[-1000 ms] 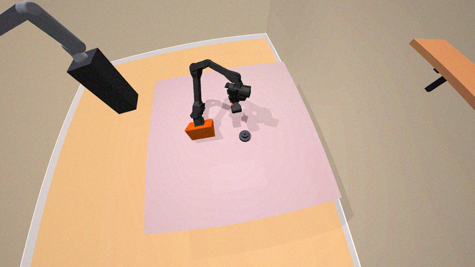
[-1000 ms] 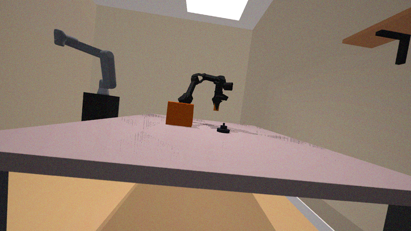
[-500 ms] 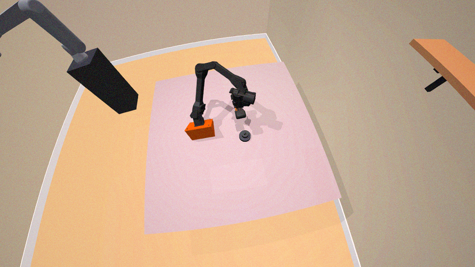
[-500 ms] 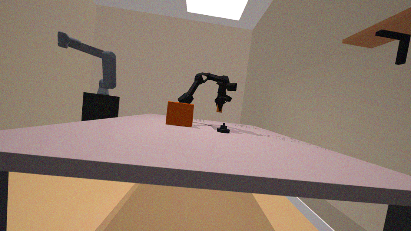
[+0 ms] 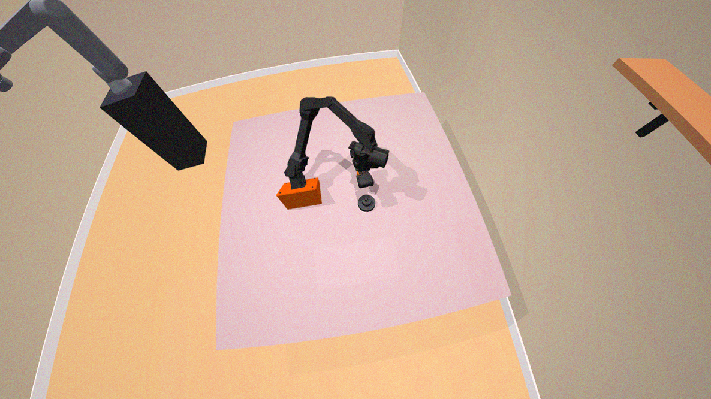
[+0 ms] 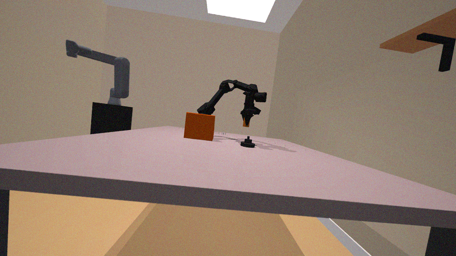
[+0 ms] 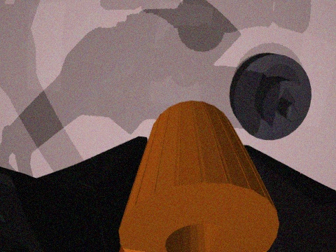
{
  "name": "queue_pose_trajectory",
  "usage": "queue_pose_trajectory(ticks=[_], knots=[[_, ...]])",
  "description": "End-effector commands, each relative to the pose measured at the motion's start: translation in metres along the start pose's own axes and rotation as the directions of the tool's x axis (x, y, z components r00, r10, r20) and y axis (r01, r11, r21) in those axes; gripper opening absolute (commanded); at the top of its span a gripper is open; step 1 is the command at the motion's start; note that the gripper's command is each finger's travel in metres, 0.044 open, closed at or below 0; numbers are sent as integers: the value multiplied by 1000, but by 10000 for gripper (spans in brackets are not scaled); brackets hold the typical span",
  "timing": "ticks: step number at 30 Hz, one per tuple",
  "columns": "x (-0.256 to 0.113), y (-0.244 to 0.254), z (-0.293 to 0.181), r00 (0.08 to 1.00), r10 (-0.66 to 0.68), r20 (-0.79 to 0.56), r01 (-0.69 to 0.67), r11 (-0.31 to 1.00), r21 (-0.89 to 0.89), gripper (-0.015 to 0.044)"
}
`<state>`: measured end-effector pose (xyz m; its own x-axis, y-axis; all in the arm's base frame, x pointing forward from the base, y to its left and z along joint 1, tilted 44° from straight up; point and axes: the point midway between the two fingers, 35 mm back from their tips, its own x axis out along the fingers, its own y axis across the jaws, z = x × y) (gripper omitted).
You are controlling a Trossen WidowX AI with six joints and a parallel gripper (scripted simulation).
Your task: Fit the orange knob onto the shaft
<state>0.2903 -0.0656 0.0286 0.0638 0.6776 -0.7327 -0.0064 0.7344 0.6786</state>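
Observation:
My gripper [image 5: 365, 179] [image 6: 246, 122] [image 7: 192, 150] is shut on the orange knob [image 5: 358, 172] [image 6: 245, 126] [image 7: 201, 210] and holds it in the air, above table height. In the wrist view the knob is between the two dark fingers, with part of its hole showing at the bottom edge. The dark round pedestal [image 5: 366, 207] [image 6: 247, 144] [image 7: 245, 119] stands on the pink table top, with its thin shaft [image 6: 248, 137] pointing up. The knob is above shaft height and off to one side of the pedestal, not touching it. The shaft's flat side cannot be made out.
The arm's orange base box [image 5: 301, 197] [image 6: 199, 126] stands left of the pedestal on the pink table [image 5: 300, 281] [image 6: 189, 164]. A grey arm [image 5: 77, 38] [image 6: 121, 77] on a black stand [image 5: 162, 130] [image 6: 111, 120] is farther left. An orange-brown shelf [image 5: 684, 105] [image 6: 449, 24] is on the right wall.

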Motion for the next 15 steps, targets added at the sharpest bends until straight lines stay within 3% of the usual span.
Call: queue_pose_trajectory(ticks=[1,15], knots=[[0,-15,3,1000,-10,9,10,1000,-6,0],[15,-57,6,1000,-7,9,7,1000,-8,0]])
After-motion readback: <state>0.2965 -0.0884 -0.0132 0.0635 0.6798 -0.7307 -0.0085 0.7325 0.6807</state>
